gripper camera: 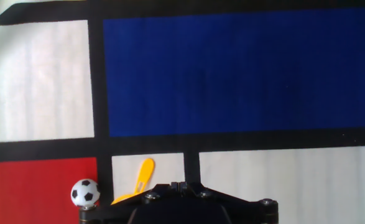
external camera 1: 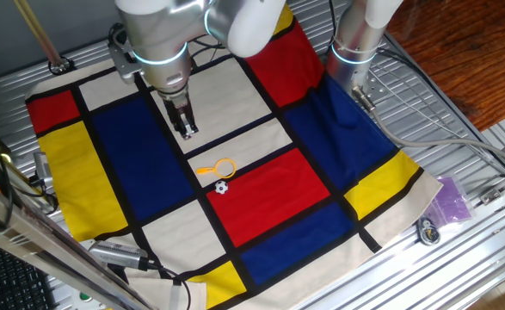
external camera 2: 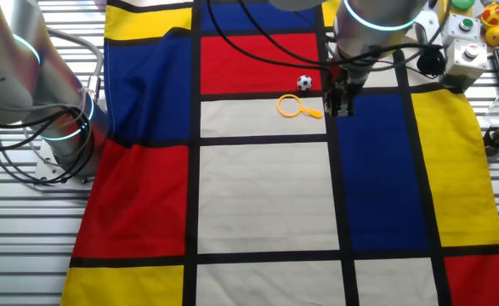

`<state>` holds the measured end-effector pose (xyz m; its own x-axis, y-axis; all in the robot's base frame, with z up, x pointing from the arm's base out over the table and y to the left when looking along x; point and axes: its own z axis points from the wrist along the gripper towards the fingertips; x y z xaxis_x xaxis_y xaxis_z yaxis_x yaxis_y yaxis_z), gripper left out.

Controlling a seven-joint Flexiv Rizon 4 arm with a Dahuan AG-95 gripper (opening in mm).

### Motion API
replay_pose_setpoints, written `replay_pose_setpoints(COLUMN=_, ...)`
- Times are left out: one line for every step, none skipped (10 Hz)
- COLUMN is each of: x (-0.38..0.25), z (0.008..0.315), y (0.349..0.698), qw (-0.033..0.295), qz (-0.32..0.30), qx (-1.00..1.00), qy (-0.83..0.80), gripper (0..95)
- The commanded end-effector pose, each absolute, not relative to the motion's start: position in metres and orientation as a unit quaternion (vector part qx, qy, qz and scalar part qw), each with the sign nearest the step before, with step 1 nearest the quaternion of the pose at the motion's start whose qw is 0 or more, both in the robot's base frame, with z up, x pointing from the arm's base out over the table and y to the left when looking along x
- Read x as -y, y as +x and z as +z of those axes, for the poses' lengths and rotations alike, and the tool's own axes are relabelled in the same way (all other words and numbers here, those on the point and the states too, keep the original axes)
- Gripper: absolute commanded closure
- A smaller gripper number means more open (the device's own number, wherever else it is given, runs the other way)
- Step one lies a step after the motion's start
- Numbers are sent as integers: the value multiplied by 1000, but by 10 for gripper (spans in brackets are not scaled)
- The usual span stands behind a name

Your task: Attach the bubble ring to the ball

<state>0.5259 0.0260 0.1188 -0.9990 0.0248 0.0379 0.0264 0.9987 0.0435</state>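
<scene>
The bubble ring (external camera 1: 220, 169) is a thin yellow-orange hoop with a short handle. It lies flat on a white patch of the checked cloth (external camera 1: 261, 198). The ball (external camera 1: 222, 187), tiny and white with black patches, rests just beside the ring on a black stripe by the red patch, apart from it. My gripper (external camera 1: 187, 132) hangs above the cloth a short way from the ring, fingers together and empty. In the other fixed view the ring (external camera 2: 292, 106) and ball (external camera 2: 304, 82) lie just left of the gripper (external camera 2: 343, 110). The hand view shows the ring's handle (gripper camera: 142, 177), the ball (gripper camera: 84, 192) and the shut gripper (gripper camera: 182, 185).
A second robot arm's base (external camera 1: 355, 43) stands at the cloth's far edge. A purple bag (external camera 1: 451, 200) and a small metal part (external camera 1: 428, 229) lie on the slatted table beside the cloth. A button box (external camera 2: 468, 53) and cables sit at one corner.
</scene>
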Motion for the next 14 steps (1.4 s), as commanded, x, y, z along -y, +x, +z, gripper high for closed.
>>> replay_pose_setpoints(x=-27, z=120, y=527, qw=39, qz=-23, qx=999, qy=6, gripper=950)
replay_pose_setpoints(x=-27, z=120, y=527, qw=44, qz=-24, qx=999, qy=11, gripper=950)
replay_pose_setpoints(x=-27, z=120, y=527, qw=47, qz=-27, qx=998, qy=15, gripper=950)
replay_pose_setpoints(x=-27, z=120, y=527, qw=48, qz=-27, qx=998, qy=19, gripper=950)
replay_pose_setpoints(x=-27, z=120, y=527, qw=48, qz=-27, qx=998, qy=18, gripper=950)
replay_pose_setpoints(x=-27, z=120, y=527, qw=48, qz=-25, qx=998, qy=12, gripper=950)
replay_pose_setpoints(x=-27, z=120, y=527, qw=50, qz=-23, qx=999, qy=1, gripper=950)
replay_pose_setpoints(x=-27, z=120, y=527, qw=51, qz=-22, qx=998, qy=-22, gripper=950)
replay_pose_setpoints(x=-27, z=120, y=527, qw=51, qz=-21, qx=998, qy=-26, gripper=950)
replay_pose_setpoints(x=-36, z=114, y=528, qw=51, qz=-20, qx=998, qy=-39, gripper=950)
replay_pose_setpoints(x=-43, z=109, y=527, qw=50, qz=-20, qx=998, qy=-45, gripper=950)
replay_pose_setpoints(x=-48, z=104, y=526, qw=49, qz=-20, qx=997, qy=-49, gripper=760)
replay_pose_setpoints(x=-52, z=99, y=524, qw=49, qz=-20, qx=997, qy=-53, gripper=760)
replay_pose_setpoints(x=-53, z=93, y=523, qw=48, qz=-21, qx=997, qy=-53, gripper=760)
